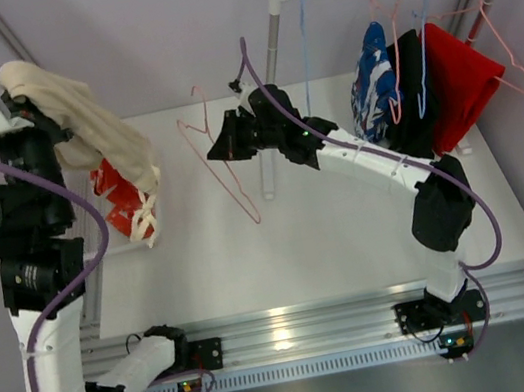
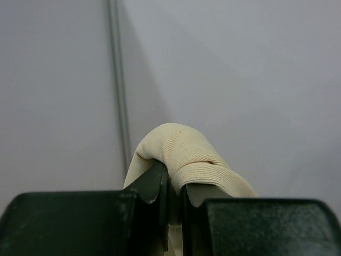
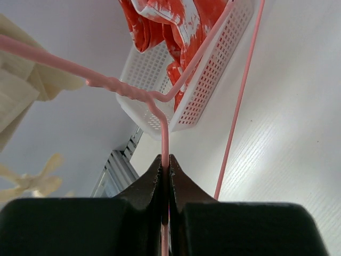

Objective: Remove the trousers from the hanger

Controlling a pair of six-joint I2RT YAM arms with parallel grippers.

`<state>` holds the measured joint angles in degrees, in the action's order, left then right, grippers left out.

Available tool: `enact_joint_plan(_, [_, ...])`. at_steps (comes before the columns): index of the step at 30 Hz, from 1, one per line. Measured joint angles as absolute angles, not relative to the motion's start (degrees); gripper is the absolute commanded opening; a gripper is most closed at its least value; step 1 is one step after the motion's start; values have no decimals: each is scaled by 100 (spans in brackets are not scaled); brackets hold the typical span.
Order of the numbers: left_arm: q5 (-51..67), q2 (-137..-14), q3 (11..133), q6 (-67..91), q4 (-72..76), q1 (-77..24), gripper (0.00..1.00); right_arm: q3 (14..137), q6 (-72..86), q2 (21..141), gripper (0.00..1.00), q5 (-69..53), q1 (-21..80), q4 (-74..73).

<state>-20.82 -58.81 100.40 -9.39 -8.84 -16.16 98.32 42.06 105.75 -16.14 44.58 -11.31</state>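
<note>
Up high beside the left edge of the bench (image 1: 331, 240), the left gripper (image 2: 173, 186) pinches the beige trousers (image 2: 186, 152). The right gripper (image 3: 165, 168) is pressed onto a bare pink hanger (image 3: 164, 136) above the open middle.

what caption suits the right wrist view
Right gripper shut on a bare pink wire hanger, white perforated plastic basket of orange-red patterned trousers beyond.

Bright, diffuse light; faint soft shadows; glare on metal rail (image 1: 282, 334); wrist-view foregrounds blurred.
</note>
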Motion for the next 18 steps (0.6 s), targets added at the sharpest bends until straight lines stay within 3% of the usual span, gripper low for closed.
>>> enact_joint_plan(9, [-3393, -4565, 7811, -2552, -78, -620, 0, 9832, 4023, 10394, 0, -1879, 4460, -1181])
enact_joint_plan(18, [-4014, -4646, 6709, -3260, 464, -386, 0, 9880, 4086, 10178, 0, -2161, 4460, -1210])
